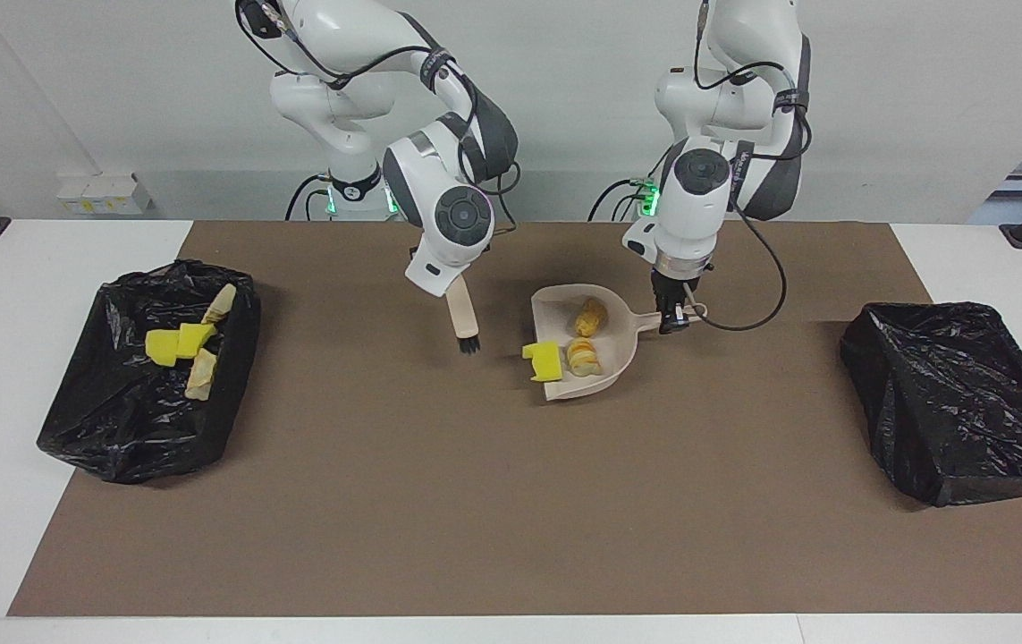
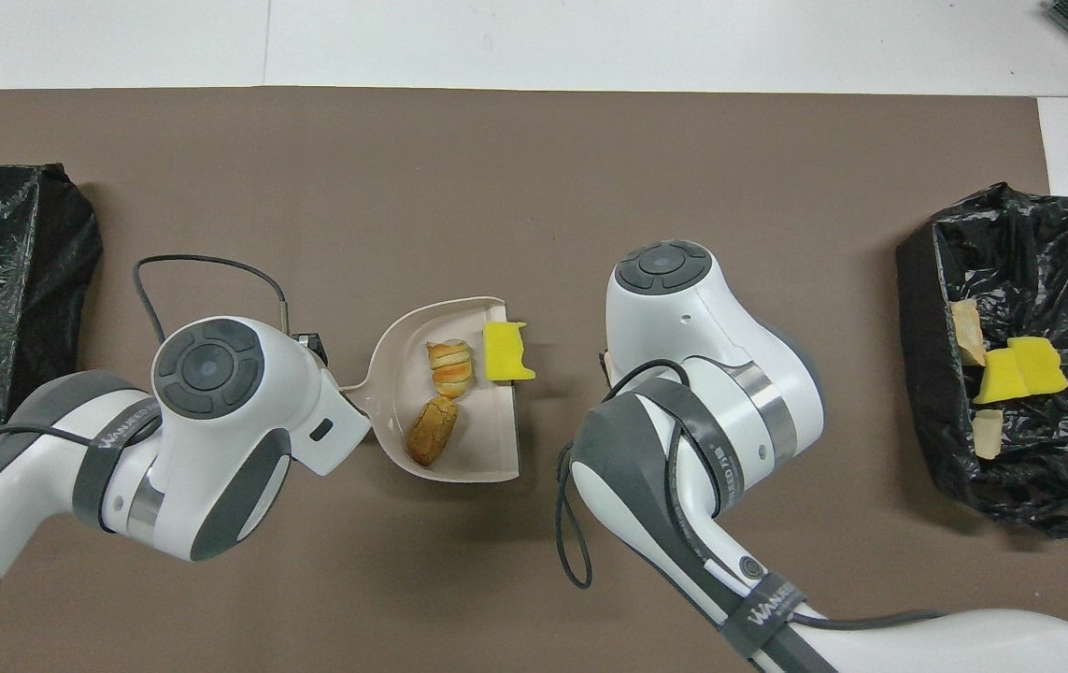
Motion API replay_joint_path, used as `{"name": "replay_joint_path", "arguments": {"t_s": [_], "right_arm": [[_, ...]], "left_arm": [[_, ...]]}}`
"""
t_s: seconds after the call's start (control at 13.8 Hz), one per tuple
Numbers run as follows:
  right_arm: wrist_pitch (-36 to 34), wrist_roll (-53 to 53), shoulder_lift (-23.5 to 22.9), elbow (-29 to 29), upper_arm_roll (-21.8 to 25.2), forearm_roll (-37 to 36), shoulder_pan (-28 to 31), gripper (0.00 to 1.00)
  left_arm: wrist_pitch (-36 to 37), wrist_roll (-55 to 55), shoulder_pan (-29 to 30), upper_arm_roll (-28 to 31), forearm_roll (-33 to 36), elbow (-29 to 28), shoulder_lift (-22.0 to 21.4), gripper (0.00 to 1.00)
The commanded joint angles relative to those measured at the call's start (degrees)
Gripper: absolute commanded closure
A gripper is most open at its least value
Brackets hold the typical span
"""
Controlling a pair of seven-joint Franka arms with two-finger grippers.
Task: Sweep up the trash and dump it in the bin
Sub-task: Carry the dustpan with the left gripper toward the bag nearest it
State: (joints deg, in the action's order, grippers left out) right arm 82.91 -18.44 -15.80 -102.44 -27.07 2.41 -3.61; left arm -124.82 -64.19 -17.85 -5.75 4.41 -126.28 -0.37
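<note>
A beige dustpan (image 1: pixel 615 351) (image 2: pixel 487 432) sits mid-table, and my left gripper (image 1: pixel 676 317) is shut on its handle. In it lie three pieces of trash: a yellow sponge chunk (image 1: pixel 544 360) (image 2: pixel 506 351) overhanging the open lip, and two bread lumps (image 1: pixel 582 356) (image 1: pixel 591 316). My right gripper (image 1: pixel 448 288) is shut on a beige brush (image 1: pixel 460 317). The brush hangs bristles down over the mat beside the pan's mouth, apart from it. A black-lined bin (image 1: pixel 117 420) (image 2: pixel 1038 486) at the right arm's end holds several yellow and tan scraps. Both grippers are hidden under their arms in the overhead view.
A second black-lined bin (image 1: pixel 958 402) (image 2: pixel 1 280) stands at the left arm's end of the table, with no scraps showing in it. A brown mat (image 1: pixel 475 501) covers the table between the two bins.
</note>
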Motion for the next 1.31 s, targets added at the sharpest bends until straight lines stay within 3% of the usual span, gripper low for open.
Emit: {"name": "replay_joint_path", "arguments": {"t_s": [0.0, 0.36, 0.8, 1.09, 1.24], "right_arm": [[3.38, -3.96, 1.91, -3.55, -0.09, 4.77, -0.08, 1.0], [9.89, -13.36, 1.47, -7.68, -5.18, 8.92, -1.04, 1.0], [19.63, -23.91, 0.95, -11.63, -14.32, 9.63, -2.28, 1.0], [21.59, -24.72, -0.02, -12.61, -16.09, 9.89, -2.72, 1.0], [22.03, -24.9, -1.86, -12.78, -16.18, 9.72, -3.16, 1.0]], "left_arm": [[-0.69, -3.83, 2.02, -0.4, -1.77, -2.91, -3.58, 1.0], [-0.86, -13.22, 7.12, -0.31, -6.68, -5.72, -7.88, 1.0], [-0.69, -29.48, 18.8, 0.48, -20.57, -8.98, -12.72, 1.0], [0.45, -35.73, 23.73, 0.65, -26.72, -9.59, -13.34, 1.0], [2.29, -40.02, 27.5, 0.74, -33.2, -9.51, -13.77, 1.0]]}}
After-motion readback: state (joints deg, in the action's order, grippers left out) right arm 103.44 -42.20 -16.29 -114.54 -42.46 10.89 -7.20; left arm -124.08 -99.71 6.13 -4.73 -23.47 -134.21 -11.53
